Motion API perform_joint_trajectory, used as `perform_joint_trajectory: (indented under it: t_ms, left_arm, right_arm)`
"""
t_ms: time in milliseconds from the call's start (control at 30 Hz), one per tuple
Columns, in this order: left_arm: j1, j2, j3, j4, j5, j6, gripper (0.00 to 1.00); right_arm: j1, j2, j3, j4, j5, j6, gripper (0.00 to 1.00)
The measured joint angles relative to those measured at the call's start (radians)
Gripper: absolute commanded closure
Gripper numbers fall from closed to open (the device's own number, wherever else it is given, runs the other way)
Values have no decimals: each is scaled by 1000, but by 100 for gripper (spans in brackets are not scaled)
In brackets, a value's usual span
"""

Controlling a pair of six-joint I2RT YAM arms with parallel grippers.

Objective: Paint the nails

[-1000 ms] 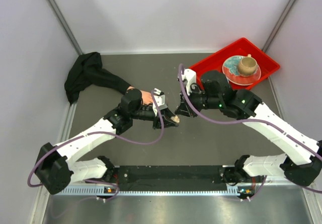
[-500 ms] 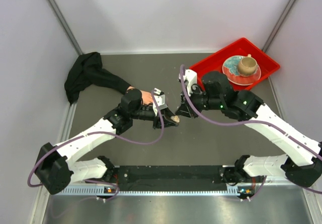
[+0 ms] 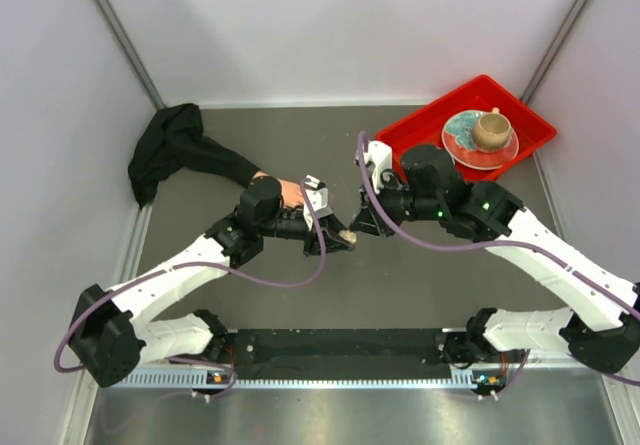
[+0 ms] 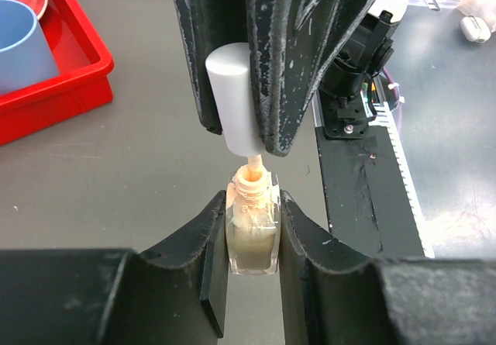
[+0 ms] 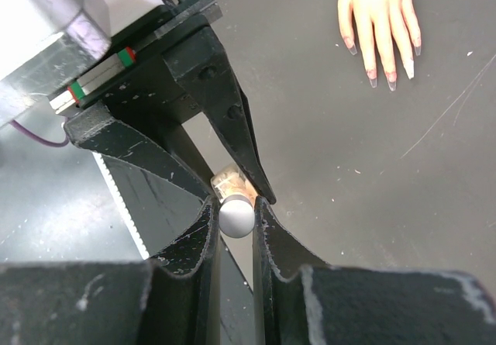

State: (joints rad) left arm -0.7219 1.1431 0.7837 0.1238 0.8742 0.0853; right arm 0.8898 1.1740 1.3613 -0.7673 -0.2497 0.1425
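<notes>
My left gripper (image 4: 252,202) is shut on a small tan nail polish bottle (image 4: 251,240), its neck uncapped. Just above it, my right gripper (image 5: 235,205) is shut on the white cap (image 5: 236,215). A thin brush stem (image 4: 253,163) runs from the cap (image 4: 235,101) into the bottle's neck. In the top view both grippers (image 3: 338,237) (image 3: 358,223) meet at mid-table. The pink-beige mannequin hand (image 5: 379,8) lies flat beyond them, its nails (image 5: 390,80) pointing toward me. In the top view my left arm hides most of the hand (image 3: 290,193).
The hand's black sleeve (image 3: 185,150) trails to the back left corner. A red tray (image 3: 520,115) at the back right holds a plate (image 3: 462,140) with a tan cup (image 3: 490,130). Grey walls close in the table on three sides.
</notes>
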Motion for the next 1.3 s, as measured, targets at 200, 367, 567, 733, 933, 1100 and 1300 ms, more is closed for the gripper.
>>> perform_joint_trajectory:
  t_ms: [200,367,567,733,933,1100,1300]
  left_arm:
    - [0,-7,0,-2,0,0,100]
    - [0,-7,0,-2,0,0,100]
    - [0,-7,0,-2,0,0,100]
    - [0,-12,0,-5,-1,0,100]
    - [0,-17,0,-5,-3,0,100]
    - [0,-24,0,-2,-27,-5,100]
    - [0,-26,0,-14,-73,-12,100]
  right_arm:
    - [0,0,0,13,2,8,100]
    - [0,0,0,21,2,10,100]
    - [0,5,0,21,2,11,100]
    - [6,6,0,20,2,11,100]
    - [21,6,-2,22,23,12,100]
    - [66,5,-40,47,102,36,100]
    - [133,5,-69,87,275,97,100]
